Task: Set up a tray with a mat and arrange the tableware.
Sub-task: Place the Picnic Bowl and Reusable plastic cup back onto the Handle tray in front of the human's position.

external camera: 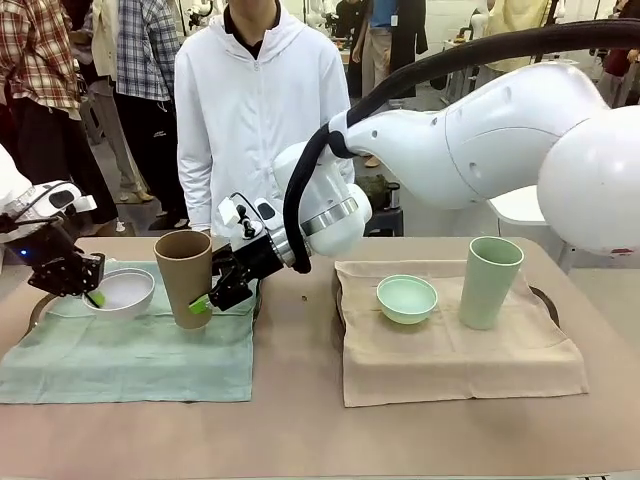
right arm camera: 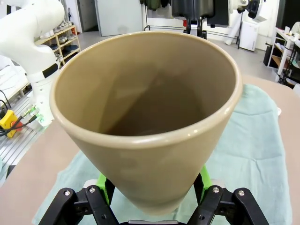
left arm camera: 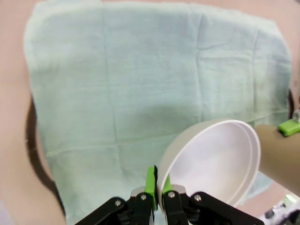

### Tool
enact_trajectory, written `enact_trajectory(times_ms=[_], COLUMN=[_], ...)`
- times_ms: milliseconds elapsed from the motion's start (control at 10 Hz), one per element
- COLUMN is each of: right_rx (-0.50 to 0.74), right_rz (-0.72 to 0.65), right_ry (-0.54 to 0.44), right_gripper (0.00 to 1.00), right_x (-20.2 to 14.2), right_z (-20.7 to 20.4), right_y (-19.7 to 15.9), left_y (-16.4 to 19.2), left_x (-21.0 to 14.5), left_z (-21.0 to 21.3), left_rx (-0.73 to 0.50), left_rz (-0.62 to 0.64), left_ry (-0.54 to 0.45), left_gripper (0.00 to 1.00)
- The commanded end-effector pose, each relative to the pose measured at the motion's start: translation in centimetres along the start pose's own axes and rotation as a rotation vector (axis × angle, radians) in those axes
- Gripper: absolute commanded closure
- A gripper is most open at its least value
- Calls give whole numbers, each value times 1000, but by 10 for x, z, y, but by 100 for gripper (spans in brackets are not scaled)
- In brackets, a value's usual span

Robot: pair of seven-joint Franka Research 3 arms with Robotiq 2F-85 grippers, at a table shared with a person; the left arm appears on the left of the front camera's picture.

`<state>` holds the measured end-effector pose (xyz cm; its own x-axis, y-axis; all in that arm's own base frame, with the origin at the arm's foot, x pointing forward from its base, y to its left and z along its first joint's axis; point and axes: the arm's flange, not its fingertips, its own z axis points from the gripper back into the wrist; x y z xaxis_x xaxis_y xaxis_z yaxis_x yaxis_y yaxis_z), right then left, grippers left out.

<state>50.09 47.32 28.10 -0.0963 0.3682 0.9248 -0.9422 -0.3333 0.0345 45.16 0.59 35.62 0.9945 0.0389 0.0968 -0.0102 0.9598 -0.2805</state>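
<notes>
While the left gripper (external camera: 92, 290) pinches the rim of the one small white bowl (external camera: 121, 291) on the green mat (external camera: 130, 352), the right gripper (external camera: 215, 292) clasps the single tan-brown cup (external camera: 184, 277) beside it. Two mats lie out (one green, one beige (external camera: 450, 345)); the beige carries one mint-green bowl (external camera: 407, 298) and one mint-green cup (external camera: 488, 281), apart.

No text, label, brand, number or sign can be read in any of the views. The tan-brown cup (right arm camera: 145, 117), the white bowl (left arm camera: 213, 161), the mint-green bowl (external camera: 407, 298) and the mint-green cup (external camera: 488, 281) are all plain, and the mats and the arms carry no legible print.
</notes>
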Motion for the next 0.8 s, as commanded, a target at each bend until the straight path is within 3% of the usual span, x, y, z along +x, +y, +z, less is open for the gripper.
enact_trajectory(times_ms=[0,400,500,600,700], right_rx=[4,-4,-2,-18,-30], right_rz=[25,18,5,-8,-23], right_ry=[-9,6,12,38,75], right_gripper=[19,19,0,0,0], right_x=[-6,-19,-21,-18,-14], right_z=[-3,-7,-6,-5,-3], right_y=[-10,-17,-17,-15,-12], left_y=[5,6,6,5,5], left_x=[10,12,11,10,8], left_z=[-13,-23,-23,-19,-16], left_rx=[-10,24,36,46,51], left_rz=[-9,5,-6,-4,-3], left_ry=[1,9,3,0,-3], left_gripper=[95,95,35,35,0])
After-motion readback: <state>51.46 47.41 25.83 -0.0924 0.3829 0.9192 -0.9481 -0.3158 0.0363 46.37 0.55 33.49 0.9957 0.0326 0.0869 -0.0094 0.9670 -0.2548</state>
